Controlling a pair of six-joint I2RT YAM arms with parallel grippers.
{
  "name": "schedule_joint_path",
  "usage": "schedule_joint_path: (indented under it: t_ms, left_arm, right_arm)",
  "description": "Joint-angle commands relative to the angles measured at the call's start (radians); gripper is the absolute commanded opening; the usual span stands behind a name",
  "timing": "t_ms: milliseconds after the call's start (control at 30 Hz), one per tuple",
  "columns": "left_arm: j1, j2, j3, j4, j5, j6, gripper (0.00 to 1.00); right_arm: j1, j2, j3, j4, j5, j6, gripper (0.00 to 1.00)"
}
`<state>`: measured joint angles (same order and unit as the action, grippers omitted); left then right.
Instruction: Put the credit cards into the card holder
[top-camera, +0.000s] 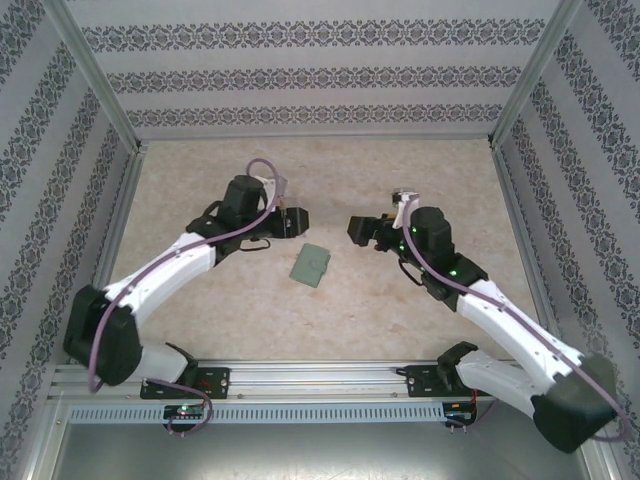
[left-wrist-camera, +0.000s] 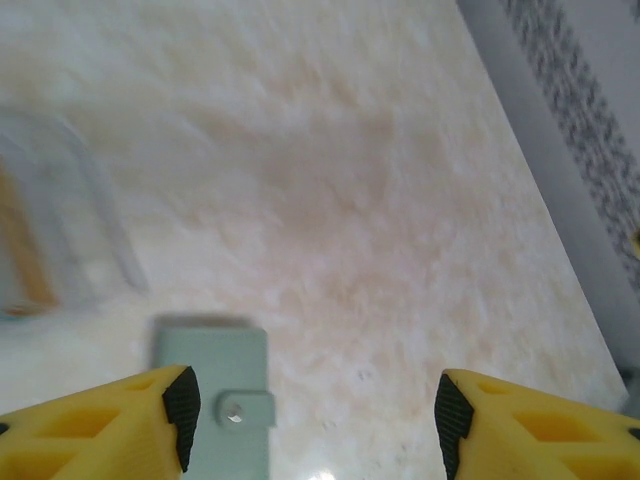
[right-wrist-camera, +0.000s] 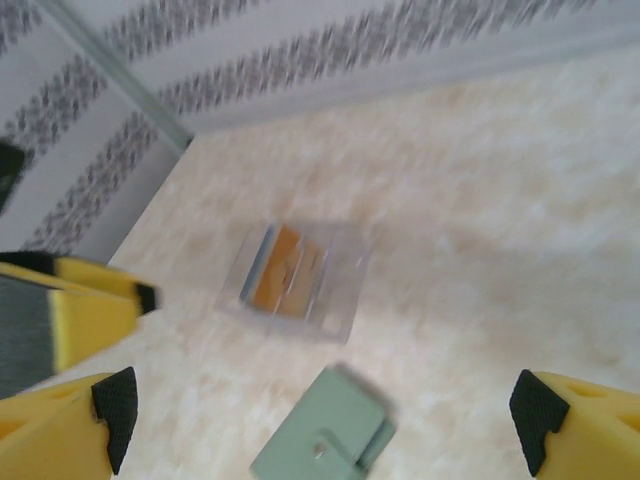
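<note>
A clear plastic card holder lies on the beige table with orange and bluish credit cards standing on edge inside it, blurred. In the left wrist view the holder sits at the far left edge. A closed sage-green wallet with a snap tab lies just in front of it. My left gripper hovers open above the table, and the wallet lies beside its left fingertip. My right gripper is wide open and empty, looking down on the wallet and holder.
Patterned walls with metal corner posts close in the back and both sides of the table. An aluminium rail runs along the near edge by the arm bases. The left arm's yellow finger shows at the left of the right wrist view.
</note>
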<state>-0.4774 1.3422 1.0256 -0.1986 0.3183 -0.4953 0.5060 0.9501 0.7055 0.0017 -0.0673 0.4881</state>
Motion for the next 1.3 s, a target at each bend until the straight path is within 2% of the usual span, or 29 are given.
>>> schedule_joint_path:
  t_ms: [0, 133, 233, 267, 300, 333, 367, 400, 500, 567, 600, 633, 733, 867, 900, 967, 1100, 1200, 1267]
  left_arm:
    - [0.008, -0.132, -0.078, -0.049, -0.307, 0.075, 0.66]
    - [0.015, -0.334, -0.221, 0.065, -0.47, 0.174, 0.69]
    - [0.017, -0.453, -0.402, 0.278, -0.581, 0.379, 0.71]
    - [0.016, -0.482, -0.445, 0.319, -0.655, 0.387, 0.79]
    - [0.019, -0.507, -0.486, 0.359, -0.749, 0.378, 0.94]
    - [0.027, -0.519, -0.522, 0.379, -0.839, 0.37, 0.99]
    - [0.042, -0.523, -0.531, 0.359, -0.89, 0.346, 0.99]
    - [0.081, -0.517, -0.528, 0.327, -0.872, 0.337, 0.99]
    - [0.195, -0.448, -0.541, 0.353, -0.79, 0.343, 0.99]
    - [0.246, -0.374, -0.587, 0.488, -0.756, 0.382, 0.99]
    - [0.261, -0.324, -0.617, 0.583, -0.749, 0.412, 0.99]
    - [0.279, -0.273, -0.634, 0.657, -0.696, 0.476, 0.99]
    - [0.33, -0.146, -0.617, 0.707, -0.685, 0.519, 0.99]
    - [0.423, -0.055, -0.635, 0.813, -0.494, 0.488, 0.99]
    - [0.436, -0.034, -0.644, 0.852, -0.473, 0.477, 0.99]
    - [0.453, 0.007, -0.654, 0.913, -0.456, 0.468, 0.99]
    - [0.501, 0.091, -0.654, 0.997, -0.329, 0.446, 0.99]
    - [0.533, 0.189, -0.638, 1.062, -0.182, 0.464, 0.99]
    - [0.533, 0.197, -0.634, 1.055, -0.188, 0.465, 0.99]
  right_arm:
    - [-0.006, -0.059, 0.01, -0.037, 0.19, -0.105, 0.98]
    - [-0.013, -0.146, -0.079, 0.037, 0.344, -0.268, 0.98]
    - [-0.052, -0.198, -0.184, 0.122, 0.367, -0.446, 0.98]
    - [-0.067, -0.205, -0.218, 0.156, 0.365, -0.484, 0.98]
    - [-0.086, -0.208, -0.258, 0.209, 0.355, -0.538, 0.98]
    - [-0.103, -0.206, -0.298, 0.255, 0.333, -0.593, 0.98]
    - [-0.124, -0.193, -0.346, 0.311, 0.297, -0.666, 0.98]
    - [-0.148, -0.176, -0.389, 0.356, 0.281, -0.698, 0.98]
    - [-0.243, -0.132, -0.422, 0.386, 0.284, -0.629, 0.98]
    - [-0.278, -0.098, -0.433, 0.412, 0.259, -0.627, 0.98]
    - [-0.287, -0.065, -0.451, 0.467, 0.264, -0.635, 0.98]
    - [-0.296, -0.033, -0.473, 0.542, 0.257, -0.648, 0.98]
    - [-0.341, 0.093, -0.514, 0.735, 0.282, -0.625, 0.98]
    - [-0.398, 0.257, -0.507, 0.886, 0.225, -0.603, 0.98]
    - [-0.397, 0.284, -0.492, 0.9, 0.219, -0.602, 0.98]
    - [-0.403, 0.291, -0.444, 0.81, 0.213, -0.586, 0.98]
    - [-0.414, 0.312, -0.42, 0.788, 0.18, -0.577, 0.98]
    - [-0.455, 0.344, -0.456, 0.912, 0.132, -0.482, 0.98]
    - [-0.468, 0.415, -0.456, 0.984, 0.114, -0.488, 0.98]
